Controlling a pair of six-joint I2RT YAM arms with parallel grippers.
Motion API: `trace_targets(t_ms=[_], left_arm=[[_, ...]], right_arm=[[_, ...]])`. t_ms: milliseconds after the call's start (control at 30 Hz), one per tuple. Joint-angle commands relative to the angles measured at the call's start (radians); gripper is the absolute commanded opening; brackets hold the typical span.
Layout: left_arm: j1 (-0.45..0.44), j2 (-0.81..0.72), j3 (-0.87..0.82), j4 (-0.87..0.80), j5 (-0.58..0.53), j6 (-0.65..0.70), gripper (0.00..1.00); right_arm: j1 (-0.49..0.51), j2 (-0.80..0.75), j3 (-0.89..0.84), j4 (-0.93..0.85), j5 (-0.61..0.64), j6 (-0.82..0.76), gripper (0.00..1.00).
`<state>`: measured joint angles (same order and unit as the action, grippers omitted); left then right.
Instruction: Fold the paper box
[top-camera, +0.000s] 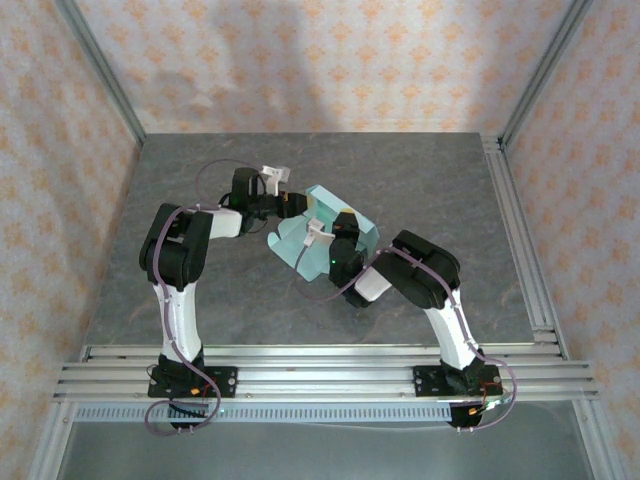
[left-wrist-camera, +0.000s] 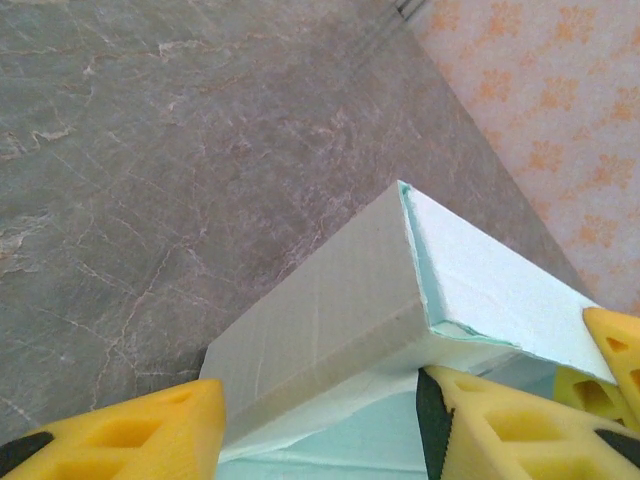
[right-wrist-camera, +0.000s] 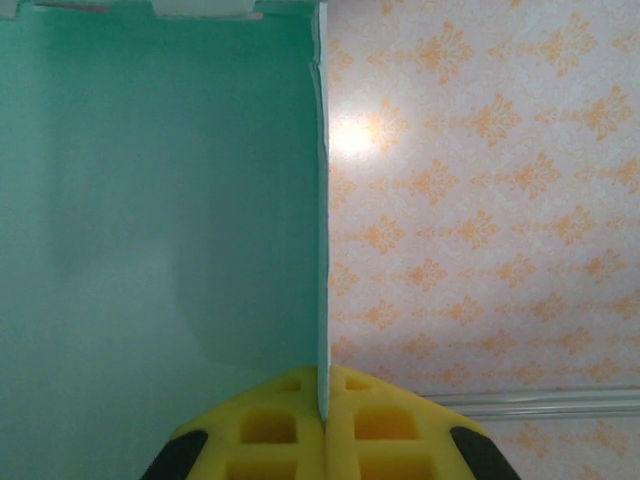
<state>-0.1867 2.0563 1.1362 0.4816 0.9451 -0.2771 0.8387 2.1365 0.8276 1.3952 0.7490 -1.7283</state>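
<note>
So here's where I'm at: my right pincer (right-wrist-camera: 323, 378) is clamped shut on the thin edge of an upright panel of the paper box (right-wrist-camera: 150, 200). The mint inner face runs off to the left of those fingers and on ahead of them. My left pincer (left-wrist-camera: 320, 405) is spread about halfway, with a folded-over wall of the box sitting between its fingers and poking out past the tips toward the table (left-wrist-camera: 150, 150). Honestly I can't tell if I'm squeezing that wall or just straddling it. What worries me is that the right pinch only has the card at the very fingertips, so any sideways tug could slip it out or kink the panel off its crease. If the left fingers close much more, I reckon that hollow wall gets crushed flat. If they aren't gripping at all, the fold probably springs open. And with both wrists crowded over the box, pulling against each other could tear the card.
</note>
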Motion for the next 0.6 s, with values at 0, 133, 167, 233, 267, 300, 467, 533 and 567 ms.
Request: trace_targets(t_ms=[0, 133, 167, 233, 267, 300, 467, 533, 567], left_arm=[[-0.022, 0.007, 0.045, -0.083, 0.028, 0.074, 0.54], [-0.032, 0.008, 0.062, -0.154, 0.032, 0.119, 0.52], [-0.033, 0.007, 0.061, -0.163, 0.031, 0.127, 0.52], [-0.033, 0.007, 0.054, -0.173, 0.021, 0.133, 0.52], [-0.033, 0.008, 0.053, -0.173, 0.018, 0.134, 0.52], [-0.033, 0.012, 0.053, -0.173, 0.017, 0.133, 0.52], [-0.033, 0.032, 0.066, -0.173, 0.003, 0.111, 0.51], [-0.033, 0.035, 0.071, -0.176, 0.003, 0.107, 0.50], [-0.033, 0.036, 0.073, -0.179, 0.001, 0.106, 0.49]], right_arm=[[0.001, -0.015, 0.001, -0.051, 0.006, 0.024, 0.00], [0.002, -0.031, 0.002, -0.071, 0.001, 0.031, 0.00], [0.002, -0.036, 0.005, -0.081, 0.002, 0.035, 0.00], [0.003, -0.053, 0.004, -0.103, 0.000, 0.050, 0.00], [0.003, -0.060, 0.003, -0.114, -0.001, 0.058, 0.00], [0.005, -0.069, 0.004, -0.134, -0.003, 0.069, 0.00], [0.011, -0.109, -0.005, -0.222, -0.023, 0.133, 0.00], [0.013, -0.118, -0.008, -0.242, -0.032, 0.150, 0.00], [0.016, -0.123, -0.007, -0.255, -0.033, 0.160, 0.00]])
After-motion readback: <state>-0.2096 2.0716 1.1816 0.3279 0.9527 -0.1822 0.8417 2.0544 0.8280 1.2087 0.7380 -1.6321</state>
